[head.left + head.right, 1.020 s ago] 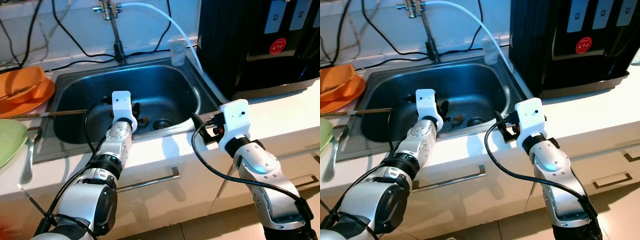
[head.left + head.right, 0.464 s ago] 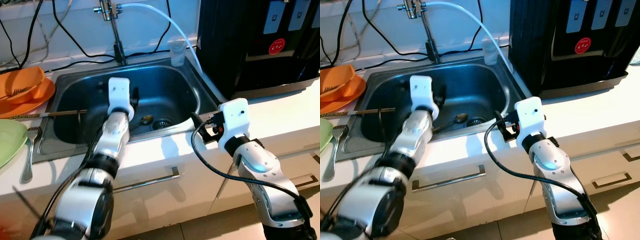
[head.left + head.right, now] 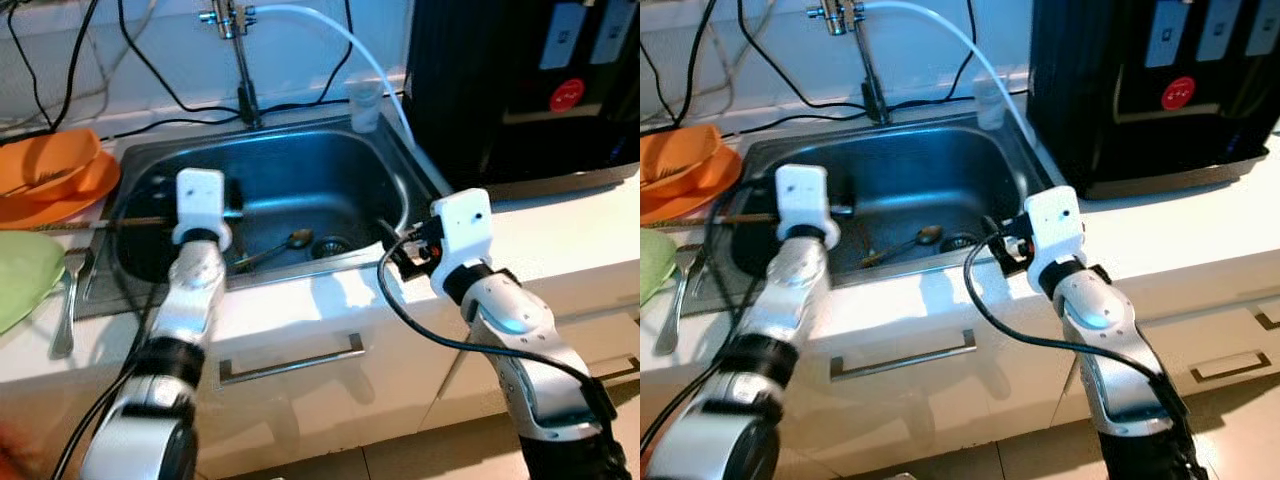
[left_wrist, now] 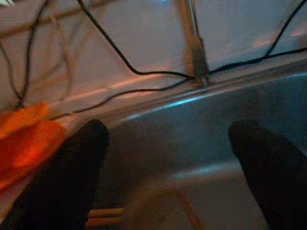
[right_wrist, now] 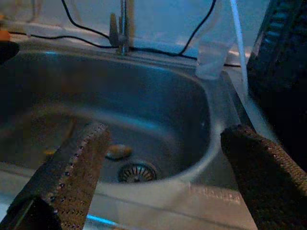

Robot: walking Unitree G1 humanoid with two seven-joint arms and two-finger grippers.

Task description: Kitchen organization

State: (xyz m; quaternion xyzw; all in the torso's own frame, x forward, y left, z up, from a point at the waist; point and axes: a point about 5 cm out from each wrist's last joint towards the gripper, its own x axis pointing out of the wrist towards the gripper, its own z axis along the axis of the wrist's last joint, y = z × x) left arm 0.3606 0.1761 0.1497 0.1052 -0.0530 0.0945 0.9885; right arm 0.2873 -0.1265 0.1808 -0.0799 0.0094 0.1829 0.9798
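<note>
Both grippers, left [image 4: 168,177] and right [image 5: 163,177], gape empty over the sink [image 3: 390,180]; the spoon [image 3: 272,249] awaits collection.

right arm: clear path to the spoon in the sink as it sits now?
Probably yes. The right gripper is open at the front edge of the sink, facing in, and the spoon lies bare on the bottom by the drain. Nothing lies between them; the left gripper is off to the side.
</note>
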